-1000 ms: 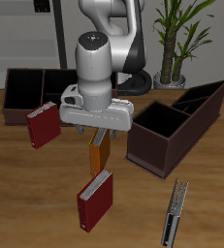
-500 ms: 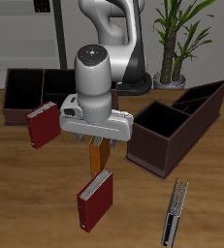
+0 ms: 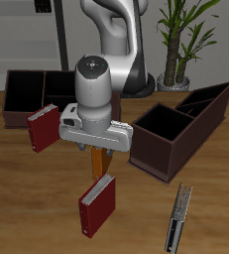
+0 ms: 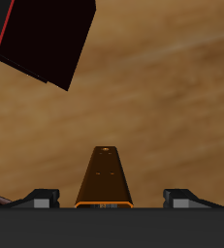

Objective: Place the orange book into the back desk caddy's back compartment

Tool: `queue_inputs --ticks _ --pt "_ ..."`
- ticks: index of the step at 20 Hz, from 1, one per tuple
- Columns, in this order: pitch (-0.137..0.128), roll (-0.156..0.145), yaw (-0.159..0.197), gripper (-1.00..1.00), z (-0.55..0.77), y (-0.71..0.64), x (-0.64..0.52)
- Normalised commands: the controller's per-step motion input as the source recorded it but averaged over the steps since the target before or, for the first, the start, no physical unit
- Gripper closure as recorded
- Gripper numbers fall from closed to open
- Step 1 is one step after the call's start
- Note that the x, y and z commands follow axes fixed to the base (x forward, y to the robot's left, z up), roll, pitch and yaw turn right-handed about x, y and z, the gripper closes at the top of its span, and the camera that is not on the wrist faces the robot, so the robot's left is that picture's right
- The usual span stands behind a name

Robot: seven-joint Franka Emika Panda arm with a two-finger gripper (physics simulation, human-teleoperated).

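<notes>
Nearest the front edge, a dark red book [image 3: 97,204] stands on the worktop [image 3: 47,203]. Just behind, orange book [image 3: 99,164] upright, long axis vertical, top clamped in the tool [image 3: 98,149]. Farther back, the back desk caddy [image 3: 32,91], well apart.

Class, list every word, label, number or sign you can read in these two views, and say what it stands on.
None can be read. The orange book, the two red books and both caddies show plain surfaces. The striped object near the table's front edge is too small to read.
</notes>
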Motion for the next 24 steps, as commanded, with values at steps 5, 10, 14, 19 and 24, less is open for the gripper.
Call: queue_inputs --ticks 5,10,14,19,24 --pt "0.005 0.016 -0.018 1.0 0.02 0.0 -0.02" --pt "-0.021 0.019 0.002 1.0 0.23 0.06 -0.11" --pt "-0.02 0.022 0.019 1.0 0.4 0.02 -0.07" --pt "-0.049 0.003 0.069 1.0 0.64 -0.05 -0.1" --pt "-0.034 -0.003 0.03 1.0 0.51 -0.1 -0.14"
